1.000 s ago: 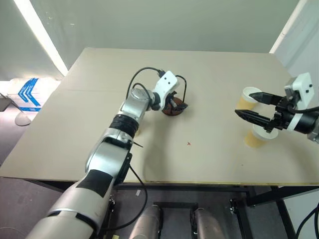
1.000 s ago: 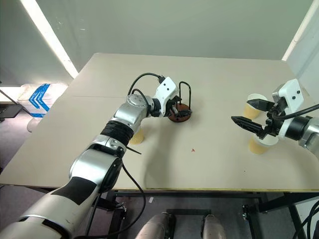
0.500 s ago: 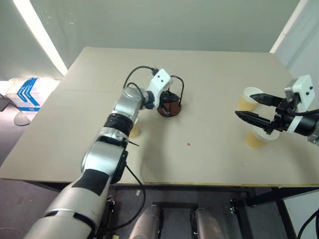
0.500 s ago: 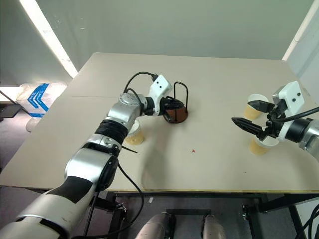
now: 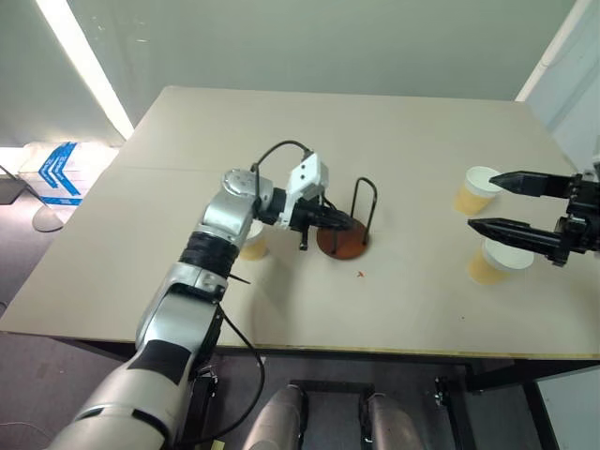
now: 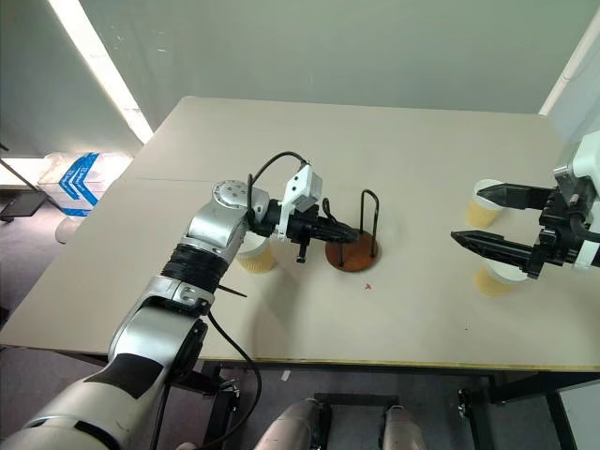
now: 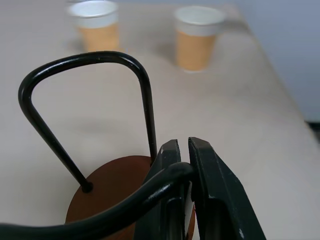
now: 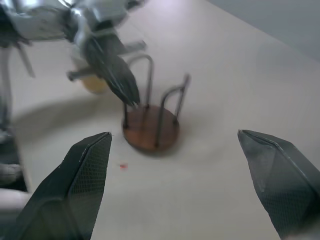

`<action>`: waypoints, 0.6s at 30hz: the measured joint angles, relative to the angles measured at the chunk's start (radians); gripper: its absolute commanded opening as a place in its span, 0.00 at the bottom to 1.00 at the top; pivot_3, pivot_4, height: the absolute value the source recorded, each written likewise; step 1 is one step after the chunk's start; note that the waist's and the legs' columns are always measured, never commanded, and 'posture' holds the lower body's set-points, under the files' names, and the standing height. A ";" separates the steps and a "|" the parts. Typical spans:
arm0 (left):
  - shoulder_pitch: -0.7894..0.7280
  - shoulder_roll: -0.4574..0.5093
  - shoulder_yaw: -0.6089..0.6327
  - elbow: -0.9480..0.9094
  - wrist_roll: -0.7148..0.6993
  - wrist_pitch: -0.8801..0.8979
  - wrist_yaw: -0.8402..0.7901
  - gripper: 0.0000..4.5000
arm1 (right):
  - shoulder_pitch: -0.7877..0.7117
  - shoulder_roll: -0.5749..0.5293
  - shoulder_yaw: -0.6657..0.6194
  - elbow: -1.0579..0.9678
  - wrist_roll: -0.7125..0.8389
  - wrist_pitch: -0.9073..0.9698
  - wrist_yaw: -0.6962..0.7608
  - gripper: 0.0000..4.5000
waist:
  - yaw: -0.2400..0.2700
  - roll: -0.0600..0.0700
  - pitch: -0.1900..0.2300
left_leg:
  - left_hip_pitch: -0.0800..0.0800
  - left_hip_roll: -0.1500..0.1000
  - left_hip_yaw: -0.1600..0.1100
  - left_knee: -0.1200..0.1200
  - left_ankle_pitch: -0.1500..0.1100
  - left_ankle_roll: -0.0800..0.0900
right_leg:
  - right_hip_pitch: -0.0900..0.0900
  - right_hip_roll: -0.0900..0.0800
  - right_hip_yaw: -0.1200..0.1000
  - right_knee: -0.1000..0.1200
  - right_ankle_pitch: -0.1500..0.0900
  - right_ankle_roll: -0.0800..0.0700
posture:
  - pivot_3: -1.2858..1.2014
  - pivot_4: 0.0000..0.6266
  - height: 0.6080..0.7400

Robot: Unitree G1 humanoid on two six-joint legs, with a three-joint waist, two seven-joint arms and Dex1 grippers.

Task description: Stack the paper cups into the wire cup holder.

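Observation:
The wire cup holder [image 5: 345,246] stands mid-table, a rust-brown disc with black wire loops and no cup in it. My left gripper [image 7: 184,142] is shut on one of its wire loops [image 7: 150,192], high near the top. One paper cup [image 5: 251,240] sits just behind my left forearm. Two more paper cups [image 5: 475,190] [image 5: 494,262] stand upright at the right of the table. My right gripper [image 6: 466,214] hovers open between those two, fingers spread wide and pointing toward the holder, holding nothing.
The tan table [image 5: 403,131] has free room behind and in front of the holder. A small red mark [image 5: 360,275] lies just in front of the holder. A blue-and-white pack [image 5: 56,173] lies on the floor to the left.
My left gripper closed on the holder's wire loop and dragged the holder nearer the front edge and a little right. My right gripper drew back toward the table's right side, still open.

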 measured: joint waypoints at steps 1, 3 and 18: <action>0.000 -0.001 -0.012 0.000 0.004 -0.008 -0.008 0.00 | 0.023 -0.009 -0.015 -0.016 0.013 0.016 0.000 0.95 | 0.000 0.000 0.000 | 0.000 0.000 0.000 0.000 0.000 0.000 | 0.000 0.000 0.000 0.000 0.000 0.000 | 0.52 0.24 1.00; 0.000 -0.010 -0.025 0.000 0.009 -0.022 -0.020 0.00 | 0.068 -0.013 -0.032 -0.037 0.023 0.035 0.001 0.95 | 0.000 0.000 0.000 | 0.000 0.000 0.000 0.001 -0.001 0.003 | 0.001 0.000 0.000 0.000 0.000 0.000 | 0.52 0.24 1.00; 0.009 -0.108 -0.090 -0.006 0.012 -0.047 -0.041 0.00 | 0.105 -0.011 -0.040 -0.088 0.035 0.035 -0.052 0.95 | -0.002 0.000 0.000 | 0.001 0.000 0.001 0.002 -0.006 0.013 | 0.002 -0.001 0.001 0.000 0.001 0.005 | 0.52 0.24 1.00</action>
